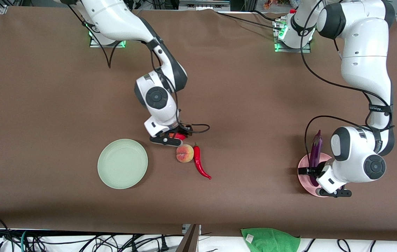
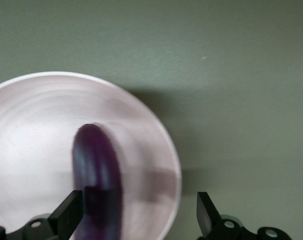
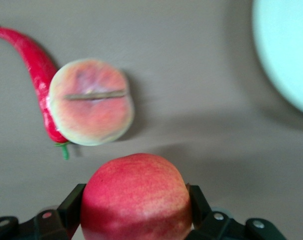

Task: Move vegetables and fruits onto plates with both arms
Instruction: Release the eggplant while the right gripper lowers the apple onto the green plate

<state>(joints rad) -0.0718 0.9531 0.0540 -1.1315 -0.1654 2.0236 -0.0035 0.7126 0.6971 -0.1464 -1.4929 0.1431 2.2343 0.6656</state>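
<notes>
My right gripper is shut on the round red apple, low over the table beside the peach; in the right wrist view its fingers press both sides of the apple. The orange-pink peach touches the red chili pepper. The mint green plate lies toward the right arm's end. My left gripper is open over the pink plate. The purple eggplant lies on that plate, jutting past its rim. In the left wrist view it sits close to one finger.
A green cloth lies at the table edge nearest the front camera. Cables hang below that edge. Brown tabletop stretches between the two arms.
</notes>
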